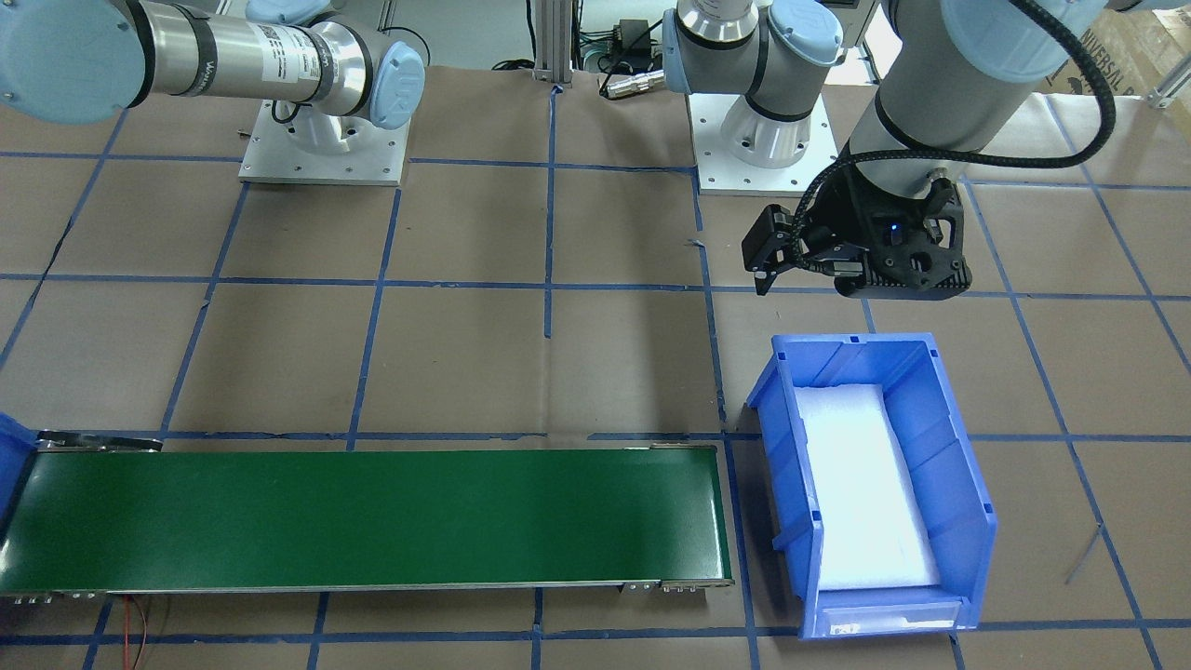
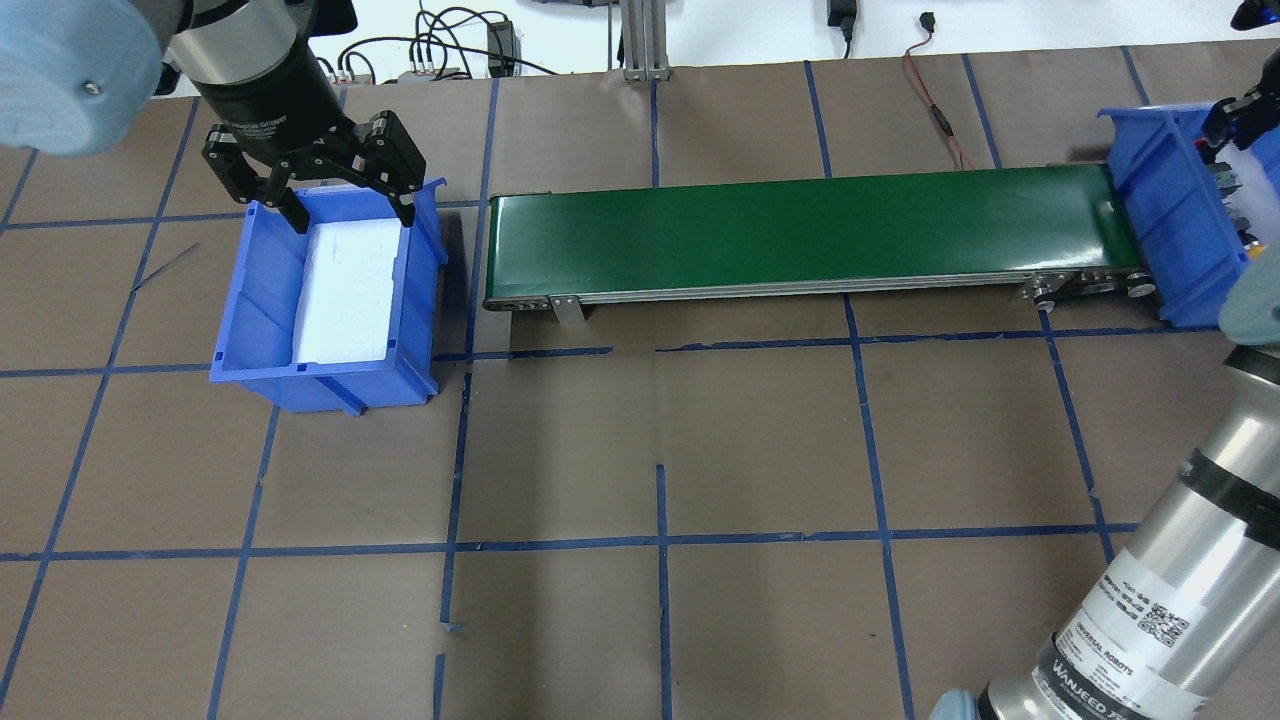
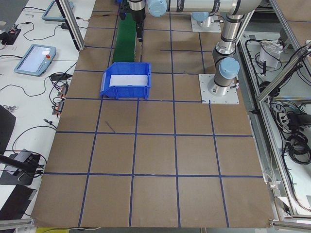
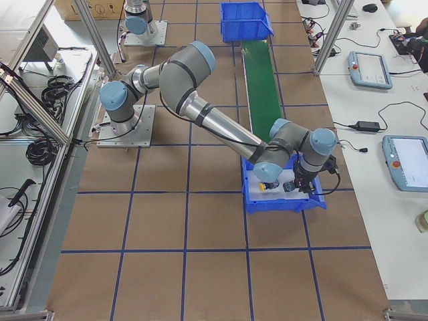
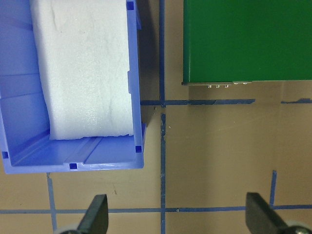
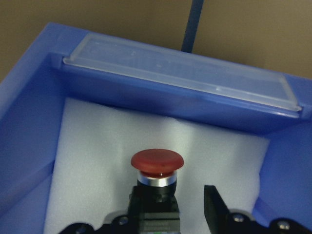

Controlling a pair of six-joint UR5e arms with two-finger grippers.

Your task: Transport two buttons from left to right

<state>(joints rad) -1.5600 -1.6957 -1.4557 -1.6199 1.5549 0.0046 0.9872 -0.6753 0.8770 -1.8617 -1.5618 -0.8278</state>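
Two blue bins flank one green belt (image 2: 800,225) on the paper-covered table (image 2: 760,440). The left bin (image 2: 330,388) sits just beside the belt's left end, with a narrow strip of table between them, and the right bin (image 2: 1160,230) meets the belt's right end. On the robot's side of the belt lies a broad run of brown paper gridded with blue tape. The left gripper (image 2: 350,212), fingers spread wide, hangs high by the left bin. The overhead view sets it over the bin's far rim, whereas the left wrist view shows its fingertips (image 5: 95,217) framing table paper on the robot's side of the bin, whose floor is white foam (image 5: 85,73). The right gripper (image 4: 302,186) is down inside the right bin. The right wrist and overhead views show the red button (image 6: 157,162), upright on foam with its cap up. One of the two fingers in sight stands apart from the button's body, so the jaws are parted, not pinching. The exterior right and overhead views show the yellow button (image 4: 267,185), in the same bin beside the gripper. Count: two arms, two bins, one belt, two buttons.
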